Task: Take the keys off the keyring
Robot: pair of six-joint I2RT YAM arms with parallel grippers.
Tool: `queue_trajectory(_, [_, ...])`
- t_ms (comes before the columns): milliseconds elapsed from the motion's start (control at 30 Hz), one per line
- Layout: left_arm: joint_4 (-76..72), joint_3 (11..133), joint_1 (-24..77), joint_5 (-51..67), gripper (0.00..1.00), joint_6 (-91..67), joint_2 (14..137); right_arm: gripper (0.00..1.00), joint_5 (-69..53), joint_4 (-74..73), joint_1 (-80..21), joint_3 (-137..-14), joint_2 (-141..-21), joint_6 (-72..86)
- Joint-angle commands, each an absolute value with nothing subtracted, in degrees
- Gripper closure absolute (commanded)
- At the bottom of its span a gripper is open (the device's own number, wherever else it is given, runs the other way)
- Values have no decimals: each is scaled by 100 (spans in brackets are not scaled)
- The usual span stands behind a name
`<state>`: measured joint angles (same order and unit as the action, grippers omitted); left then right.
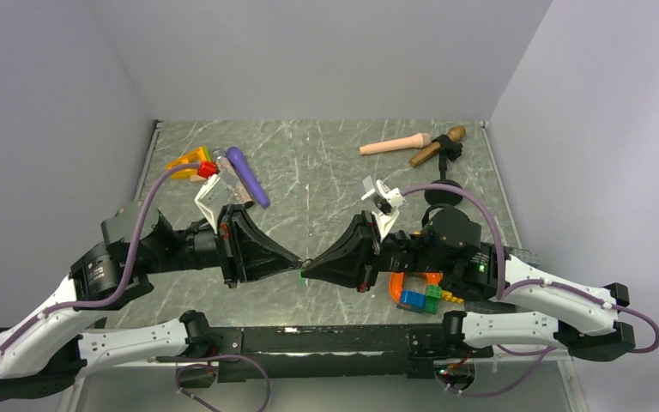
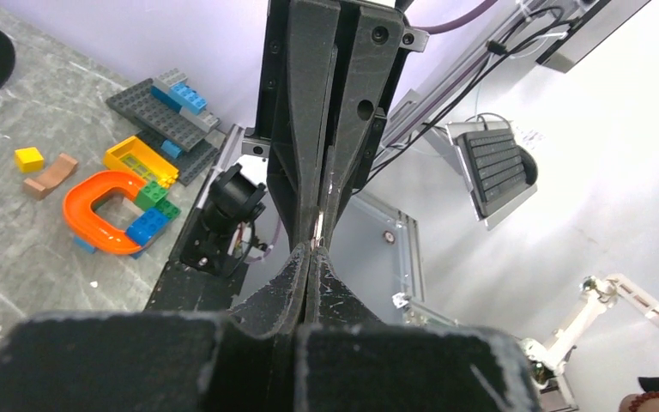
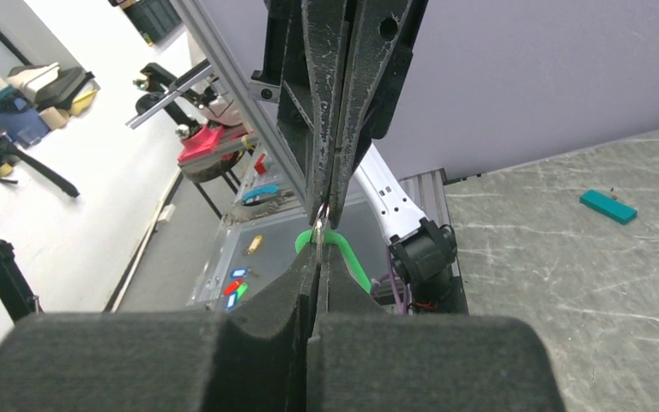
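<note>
We start with the grey marbled surface (image 1: 326, 172), above which the left hand (image 1: 292, 259) and right hand (image 1: 316, 266) meet tip to tip. Each hand's fingers are pressed together, and as far as we can tell both pinch the keyring. We judge that they grip from opposite sides so that one steadies the ring while the other works a key along it. Behind the right hand an orange curved piece (image 2: 94, 206) cradles green and blue bricks; there are no keys in it. A teal block (image 3: 607, 207) lies flat on the surface well off to the left hand's side. The green key (image 3: 353, 262) hangs just under the meeting fingertips, apparently threaded on the ring. The keyring (image 3: 321, 215) is a thin metal loop bridging the two pairs of tips.
</note>
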<state>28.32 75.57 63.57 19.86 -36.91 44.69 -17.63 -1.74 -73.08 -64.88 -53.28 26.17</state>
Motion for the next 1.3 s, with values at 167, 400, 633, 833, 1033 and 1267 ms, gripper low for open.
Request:
queue_trajectory(167, [1767,7176,6363,2262,100,-4506,4321,100,-1916,370,-7313,-6741,-5368,2699])
queue_trajectory(400, [1188,6983,6363,2600,100,-4958,4328,100,-2059,382,-7304,-6904,-5424,2681])
queue_trajectory(633, [546,6548,6363,2688,100,-5561,4161,100,-2261,554,-7308,-7019,-5490,2707])
queue_trajectory(833, [448,6361,6363,2609,100,-5847,4093,100,-2320,662,-7329,-7099,-5582,2731])
queue_trajectory(1033, [165,6019,6368,2742,100,-6148,4121,100,-2318,696,-7356,-7219,-5724,2716])
queue_trajectory(1267, [-301,5573,6364,2886,100,-6526,4225,100,-2347,390,-7355,-7703,-6046,2671])
